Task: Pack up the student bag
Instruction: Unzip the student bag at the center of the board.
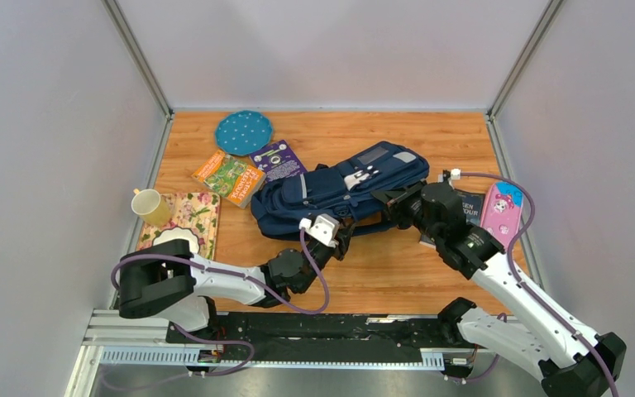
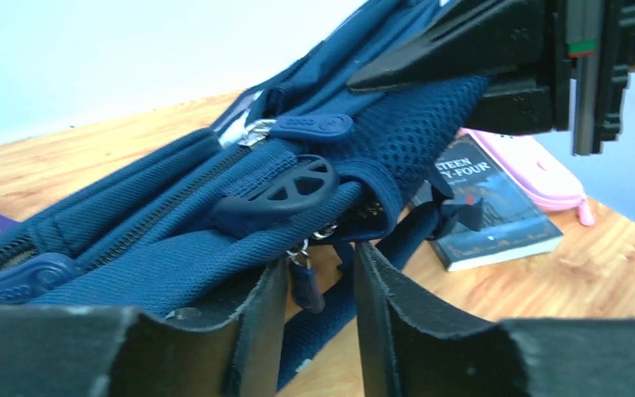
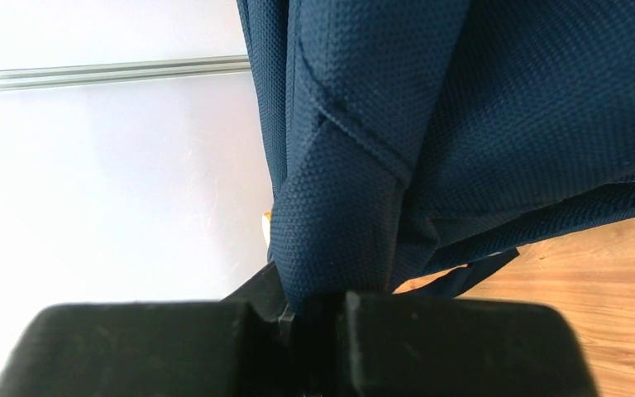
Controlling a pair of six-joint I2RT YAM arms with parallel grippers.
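Top external view has the backpack (image 1: 339, 194) lying mid-surface (image 1: 397, 273), seemingly zipped, the right pincer (image 3: 318, 302) clamped on its fabric and the left pincer (image 2: 318, 265) half-spread around a zipper pull (image 2: 304, 281), while books (image 1: 230, 178) and pencil case (image 1: 502, 211) lie outside, so packing has barely begun.

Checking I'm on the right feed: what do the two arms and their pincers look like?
The left arm and right arm both have white links, black joints and a purple cable running alongside. The left pincer and right pincer each have two flat black fingers with rough-edged pads.
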